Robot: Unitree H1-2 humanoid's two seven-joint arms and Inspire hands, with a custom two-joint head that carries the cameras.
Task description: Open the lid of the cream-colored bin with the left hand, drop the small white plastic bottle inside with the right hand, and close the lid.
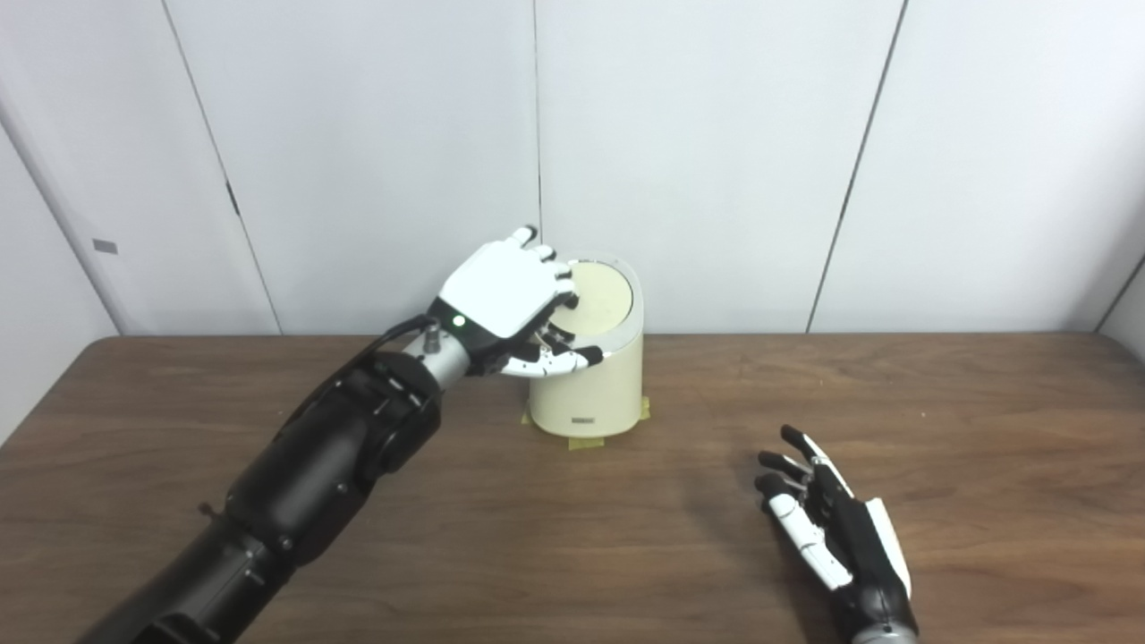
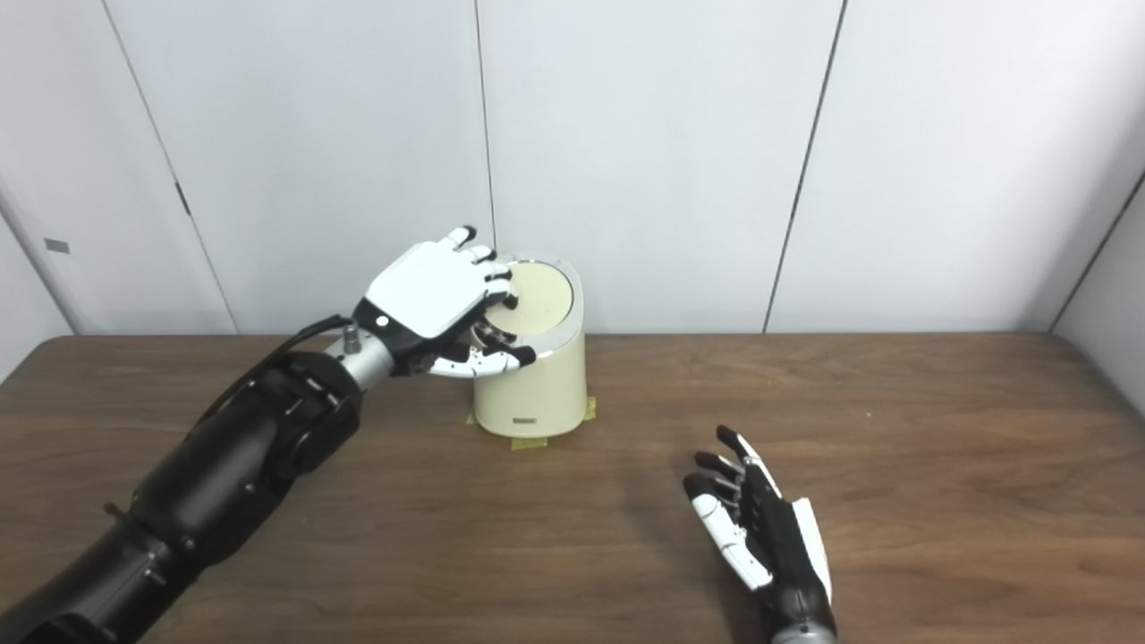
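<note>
Already the left hand (image 1: 508,297) lay on the bin (image 1: 590,394), fingers spread over its closed lid (image 1: 601,295), gripping nothing. Right hand (image 1: 836,528) open, empty, well apart. Bottle not visible. Lid looked stiff, smooth; best lifted at its rim.

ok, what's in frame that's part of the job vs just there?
Job:
- bin, cream, on the table
- lid, down; left hand over its left edge
- right hand, empty, fingers spread above the table
- bottle: not visible

Just there:
- tape under the bin
- table
- wall panels
</note>
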